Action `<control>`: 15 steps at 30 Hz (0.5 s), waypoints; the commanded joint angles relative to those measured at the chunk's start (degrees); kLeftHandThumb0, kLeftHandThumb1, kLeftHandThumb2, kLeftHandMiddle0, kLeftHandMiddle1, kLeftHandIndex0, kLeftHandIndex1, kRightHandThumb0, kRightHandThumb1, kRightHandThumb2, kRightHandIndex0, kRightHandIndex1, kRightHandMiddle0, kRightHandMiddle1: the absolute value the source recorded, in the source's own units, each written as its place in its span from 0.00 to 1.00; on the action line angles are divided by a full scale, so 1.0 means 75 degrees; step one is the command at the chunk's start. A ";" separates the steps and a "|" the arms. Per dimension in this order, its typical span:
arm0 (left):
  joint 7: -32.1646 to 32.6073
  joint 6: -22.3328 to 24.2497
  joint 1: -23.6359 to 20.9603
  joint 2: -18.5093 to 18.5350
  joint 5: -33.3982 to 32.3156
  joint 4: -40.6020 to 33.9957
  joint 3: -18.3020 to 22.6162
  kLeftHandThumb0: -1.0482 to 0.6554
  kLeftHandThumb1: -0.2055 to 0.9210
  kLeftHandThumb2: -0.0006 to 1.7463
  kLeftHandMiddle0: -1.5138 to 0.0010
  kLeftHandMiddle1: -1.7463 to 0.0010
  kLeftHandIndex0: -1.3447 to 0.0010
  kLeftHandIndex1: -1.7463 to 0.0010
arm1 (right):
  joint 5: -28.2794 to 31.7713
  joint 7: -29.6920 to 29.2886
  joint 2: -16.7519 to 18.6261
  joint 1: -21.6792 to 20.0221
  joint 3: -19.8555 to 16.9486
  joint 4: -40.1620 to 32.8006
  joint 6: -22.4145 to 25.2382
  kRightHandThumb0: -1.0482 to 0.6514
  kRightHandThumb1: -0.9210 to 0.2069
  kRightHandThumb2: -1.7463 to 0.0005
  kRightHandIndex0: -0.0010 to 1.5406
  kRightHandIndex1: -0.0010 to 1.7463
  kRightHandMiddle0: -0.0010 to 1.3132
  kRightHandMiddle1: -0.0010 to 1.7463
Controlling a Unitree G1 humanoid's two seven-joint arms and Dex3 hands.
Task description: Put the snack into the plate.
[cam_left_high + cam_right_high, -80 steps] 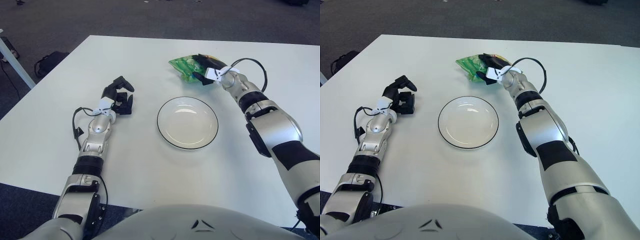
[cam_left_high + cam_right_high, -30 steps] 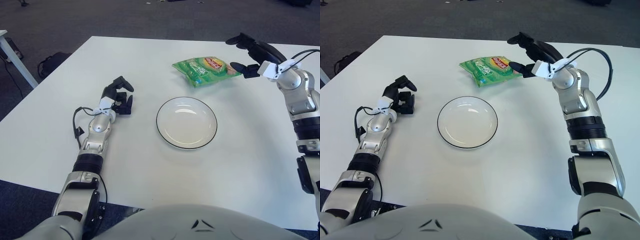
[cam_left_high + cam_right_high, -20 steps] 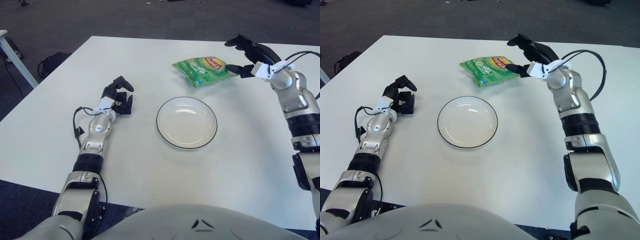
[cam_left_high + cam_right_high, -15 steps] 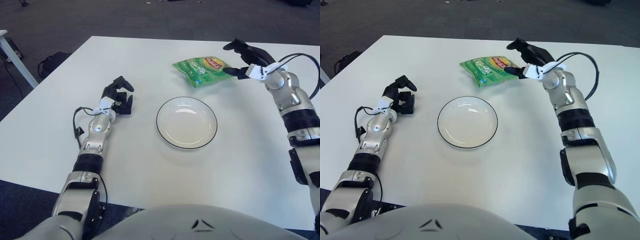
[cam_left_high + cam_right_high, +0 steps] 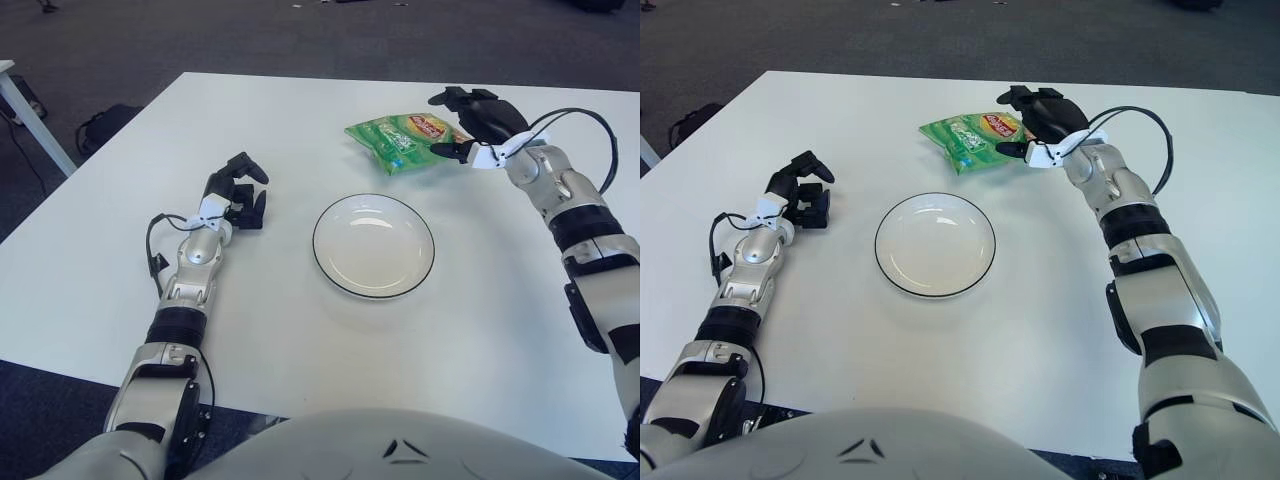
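A green snack bag [image 5: 398, 141] with a red and yellow label lies flat on the white table, behind the plate. The white plate [image 5: 373, 246] with a dark rim sits mid-table with nothing in it. My right hand [image 5: 465, 122] is at the bag's right end, fingers spread above and beside that edge, not closed on it. My left hand [image 5: 236, 192] shows at the left of the plate, fingers curled, holding nothing.
The white table [image 5: 300, 350] extends around the plate. Dark carpet lies beyond its far edge. A black bag [image 5: 100, 125] sits on the floor at the left, beside a white table leg [image 5: 35, 125].
My right hand had let go of the bag and pulled back to the right; it has since swung left again to the bag's right end. The bag, plate and left hand stay put.
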 commanded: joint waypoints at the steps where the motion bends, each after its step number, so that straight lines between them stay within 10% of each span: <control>1: 0.0016 0.0057 0.0764 -0.0267 0.0115 0.0585 -0.0174 0.32 0.41 0.79 0.12 0.00 0.51 0.00 | -0.0341 -0.0486 0.0318 -0.0576 0.0327 0.0511 -0.0051 0.07 0.00 0.48 0.03 0.20 0.00 0.37; 15: -0.0005 -0.0026 0.0744 -0.0216 0.0146 0.0651 -0.0196 0.32 0.41 0.79 0.12 0.00 0.51 0.00 | -0.0602 -0.0989 0.1036 -0.1483 0.0951 0.1931 0.0076 0.04 0.00 0.41 0.01 0.16 0.00 0.33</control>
